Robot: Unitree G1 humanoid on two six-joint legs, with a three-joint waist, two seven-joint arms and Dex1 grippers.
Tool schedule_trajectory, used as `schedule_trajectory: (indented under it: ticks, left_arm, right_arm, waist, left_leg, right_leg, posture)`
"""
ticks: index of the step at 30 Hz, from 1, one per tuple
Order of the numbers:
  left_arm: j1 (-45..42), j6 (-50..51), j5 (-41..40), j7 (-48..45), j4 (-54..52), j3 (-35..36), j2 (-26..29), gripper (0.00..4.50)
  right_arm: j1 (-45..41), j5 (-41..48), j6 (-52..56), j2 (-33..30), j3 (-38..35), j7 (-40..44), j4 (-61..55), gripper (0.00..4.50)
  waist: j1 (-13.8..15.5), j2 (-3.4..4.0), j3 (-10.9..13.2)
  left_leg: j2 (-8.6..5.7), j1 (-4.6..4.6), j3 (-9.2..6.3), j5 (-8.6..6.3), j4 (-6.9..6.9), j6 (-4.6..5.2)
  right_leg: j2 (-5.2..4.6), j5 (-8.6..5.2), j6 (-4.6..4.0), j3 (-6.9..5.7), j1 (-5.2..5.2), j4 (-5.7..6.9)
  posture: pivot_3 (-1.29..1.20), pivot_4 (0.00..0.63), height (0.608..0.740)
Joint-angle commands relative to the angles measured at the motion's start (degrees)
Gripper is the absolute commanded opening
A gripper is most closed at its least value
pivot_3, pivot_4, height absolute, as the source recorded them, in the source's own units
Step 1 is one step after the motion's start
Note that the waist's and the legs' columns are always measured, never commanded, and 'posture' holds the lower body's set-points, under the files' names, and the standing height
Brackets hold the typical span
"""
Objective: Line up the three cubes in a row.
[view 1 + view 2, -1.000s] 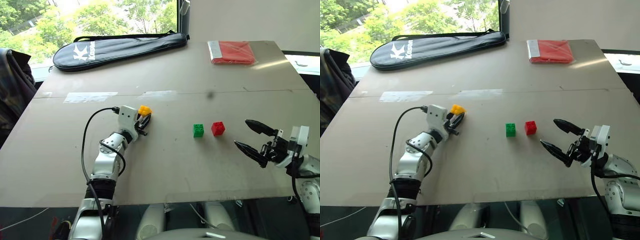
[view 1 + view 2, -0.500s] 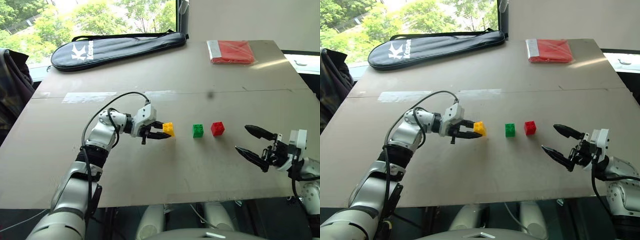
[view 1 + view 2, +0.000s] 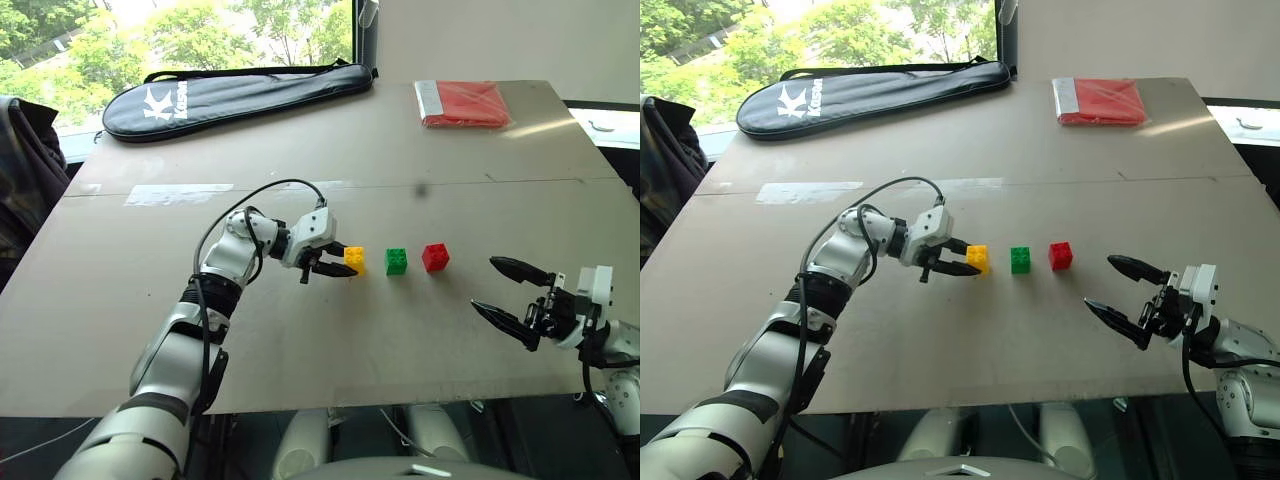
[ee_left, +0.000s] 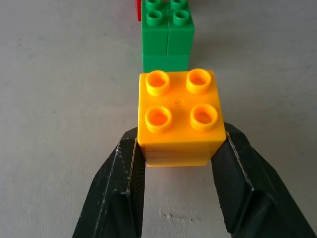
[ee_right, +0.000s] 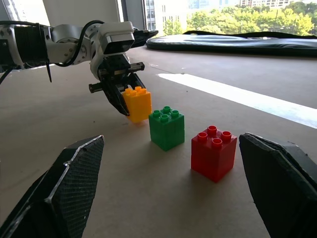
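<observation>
The left gripper [image 3: 349,265] clamped the yellow cube [image 3: 354,260] beside the green cube [image 3: 396,261]; the right gripper [image 3: 508,291] gaped, its fingers spread and empty.

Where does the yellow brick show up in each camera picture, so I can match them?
Left eye view: yellow brick mid-table, left of the green brick.
Right eye view: same spot, held in the left gripper jaws.
Left wrist view: centre, between the black fingers.
Right wrist view: left of centre.
Shared landmark: the green brick beside it.
</observation>
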Motion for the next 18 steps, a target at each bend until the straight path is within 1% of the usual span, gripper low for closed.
schedule_trajectory:
  ticks: [1, 2, 3, 4, 6, 10, 18]
  left_arm:
    - [-1.01, 0.27, 0.23, -0.19, -1.44, 0.67, 0.35, 1.43]
    - [-1.08, 0.35, 0.26, -0.15, -1.42, 0.69, 0.38, 1.43]
    - [-1.25, 0.2, 0.29, 0.21, -1.19, 0.87, 0.32, 1.85]
    - [-1.36, 0.15, 0.31, 0.31, -1.06, 0.94, 0.3, 2.12]
    - [-1.48, 0.08, 0.31, 0.35, -0.94, 0.97, 0.28, 2.83]
    - [-1.87, -1.09, 0.77, 1.02, 0.21, 0.98, 0.19, 4.48]
    - [-1.52, -2.4, 1.59, 0.9, 0.96, 0.84, 0.52, 4.48]
  right_arm:
    - [0.17, 0.33, -1.23, -0.15, -1.24, 0.32, -0.97, 4.5]
    - [0.17, 0.35, -1.25, -0.2, -1.25, 0.36, -0.94, 4.5]
    - [0.02, 0.34, -1.24, -0.23, -1.22, 0.37, -0.83, 4.5]
    - [-0.12, 0.3, -1.24, -0.27, -1.18, 0.38, -0.72, 4.5]
    - [-0.36, 0.25, -1.22, -0.33, -1.12, 0.38, -0.56, 4.5]
    - [-0.73, 0.17, -0.92, -0.35, -0.88, 0.13, -0.78, 4.5]
    - [-0.49, 0.14, -0.67, -0.18, -0.64, -0.29, -1.5, 4.5]
  waist:
    - [0.03, 0.0, 0.0]
    - [0.03, 0.0, 0.0]
    - [0.03, 0.0, 0.0]
    - [0.03, 0.0, 0.0]
    - [0.05, 0.0, 0.0]
    - [0.02, 0.0, 0.0]
    - [0.07, 0.0, 0.0]
  left_leg:
    - [0.0, 0.0, 0.0, 0.0, 0.0, 0.0]
    - [0.0, -0.01, -0.01, 0.0, 0.0, 0.0]
    - [0.0, 0.0, -0.01, 0.0, 0.0, 0.0]
    - [0.0, 0.0, 0.0, 0.0, 0.0, 0.0]
    - [0.0, 0.0, -0.01, 0.0, 0.01, 0.0]
    - [0.0, 0.0, -0.01, 0.0, 0.0, 0.0]
    - [0.0, -0.01, -0.01, 0.0, 0.01, 0.0]
  right_leg:
    - [0.0, 0.0, 0.0, 0.0, 0.0, 0.0]
    - [0.0, 0.0, 0.0, 0.0, 0.0, 0.0]
    - [0.0, 0.0, 0.0, 0.01, 0.0, 0.0]
    - [0.0, 0.0, 0.0, 0.02, 0.0, -0.01]
    - [0.0, 0.0, 0.0, 0.02, 0.0, -0.01]
    - [0.0, 0.0, 0.0, 0.01, 0.0, 0.0]
    - [0.0, 0.0, 0.0, 0.01, 0.0, 0.0]
  posture:
    - [0.0, 0.15, 0.74]
    - [0.0, 0.15, 0.74]
    - [0.0, 0.15, 0.74]
    - [0.0, 0.15, 0.74]
    - [0.0, 0.15, 0.74]
    - [0.0, 0.15, 0.74]
    - [0.0, 0.15, 0.74]
